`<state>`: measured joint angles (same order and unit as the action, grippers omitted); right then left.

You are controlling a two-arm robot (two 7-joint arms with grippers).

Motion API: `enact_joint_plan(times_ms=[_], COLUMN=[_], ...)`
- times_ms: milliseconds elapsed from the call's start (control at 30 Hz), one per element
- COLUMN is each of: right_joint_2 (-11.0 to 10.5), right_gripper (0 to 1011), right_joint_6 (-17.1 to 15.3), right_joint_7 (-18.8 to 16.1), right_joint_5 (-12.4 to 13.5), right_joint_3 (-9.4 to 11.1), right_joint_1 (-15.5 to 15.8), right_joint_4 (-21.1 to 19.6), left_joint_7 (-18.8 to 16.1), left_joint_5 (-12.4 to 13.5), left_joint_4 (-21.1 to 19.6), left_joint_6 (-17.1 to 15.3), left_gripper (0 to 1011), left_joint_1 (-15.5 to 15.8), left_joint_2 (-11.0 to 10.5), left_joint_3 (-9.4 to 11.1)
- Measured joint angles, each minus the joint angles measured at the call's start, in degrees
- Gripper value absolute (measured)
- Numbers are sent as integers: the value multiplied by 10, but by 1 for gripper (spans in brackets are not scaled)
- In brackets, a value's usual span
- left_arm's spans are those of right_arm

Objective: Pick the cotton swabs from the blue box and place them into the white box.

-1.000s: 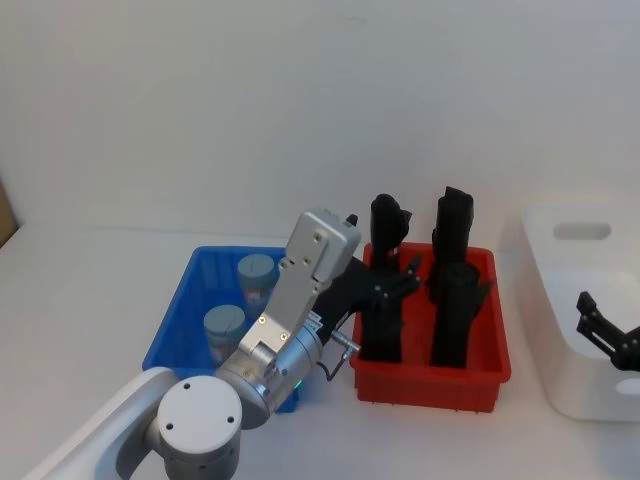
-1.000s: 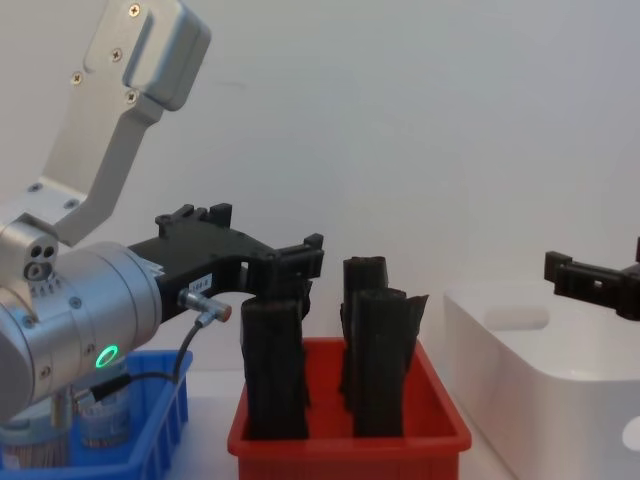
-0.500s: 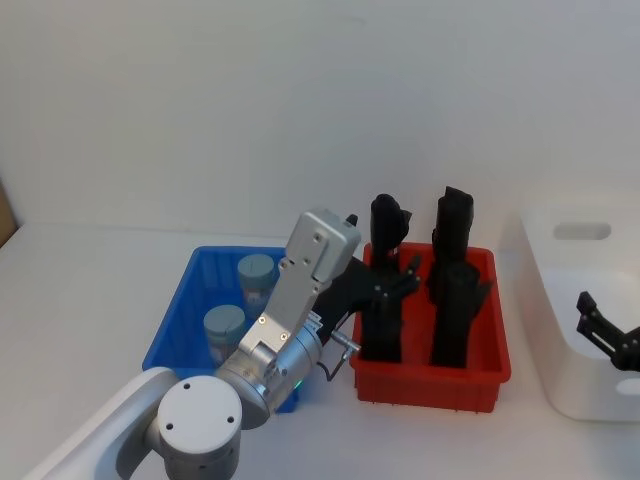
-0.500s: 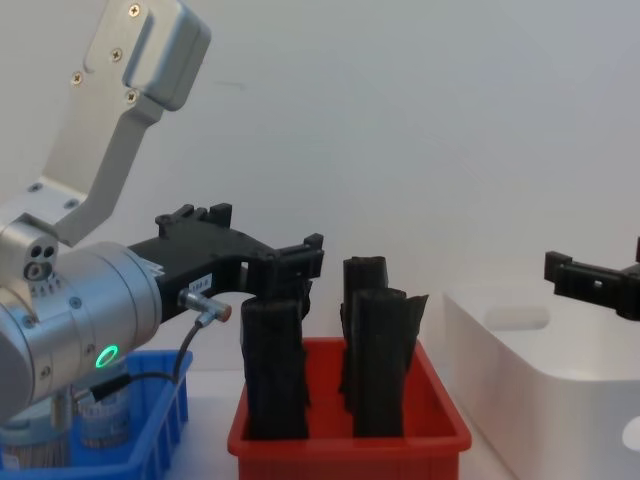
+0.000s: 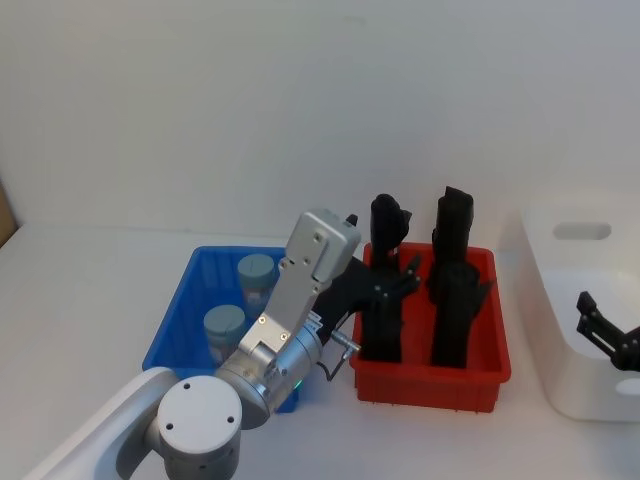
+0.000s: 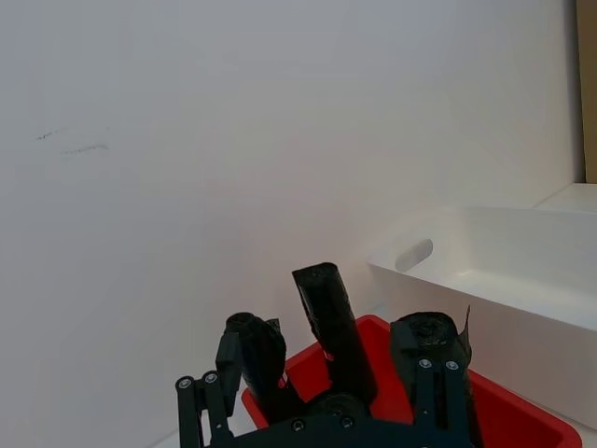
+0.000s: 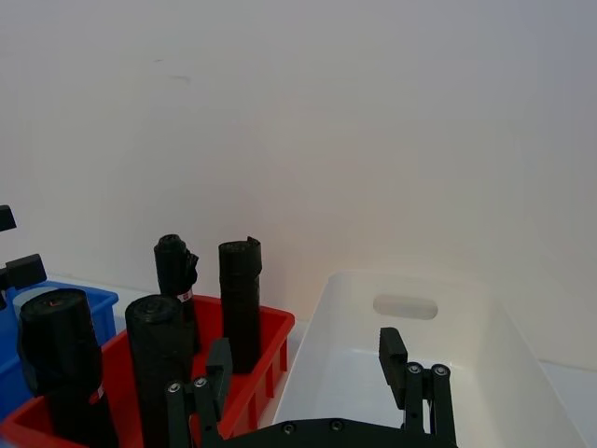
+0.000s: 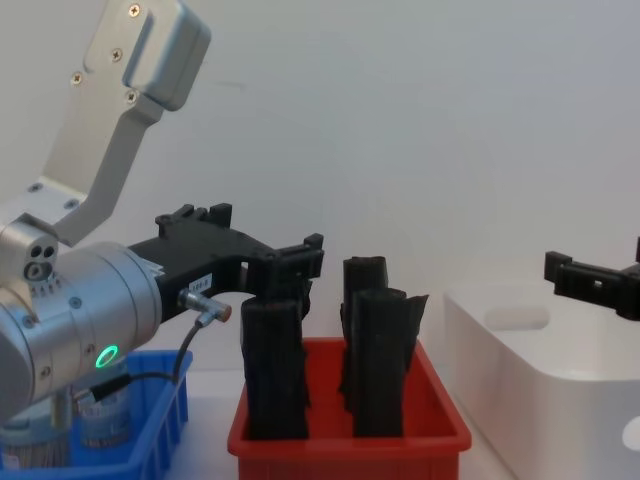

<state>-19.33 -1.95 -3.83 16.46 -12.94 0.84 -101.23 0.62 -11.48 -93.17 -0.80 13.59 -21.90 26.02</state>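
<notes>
Black left gripper (image 5: 403, 276) hovers spread above red bin (image 5: 430, 386).

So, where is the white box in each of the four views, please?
Head view: the white box at the right edge.
Chest view: white box low at the right.
Left wrist view: white box beyond the red bin, handle cutout showing.
Right wrist view: white box beside the red bin, cutout in far wall.
Landmark: the red bin of black rolls, beside it everywhere.

cotton swabs (image 5: 255, 272): two, upright in blue box (image 5: 172, 315) | white box (image 5: 570, 372): far right
</notes>
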Motion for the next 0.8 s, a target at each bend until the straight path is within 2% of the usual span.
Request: enact_joint_plan(times_ms=[800], right_joint_2=[0], right_gripper=[1002], right_joint_6=[0], right_joint_7=[0], right_joint_5=[0], right_joint_3=[0], right_joint_1=[0], right_joint_4=[0], left_joint_7=[0], left_joint_5=[0], left_joint_4=[0], left_joint_6=[0], left_gripper=[1004], left_joint_1=[0], left_joint_2=[0], left_joint_3=[0])
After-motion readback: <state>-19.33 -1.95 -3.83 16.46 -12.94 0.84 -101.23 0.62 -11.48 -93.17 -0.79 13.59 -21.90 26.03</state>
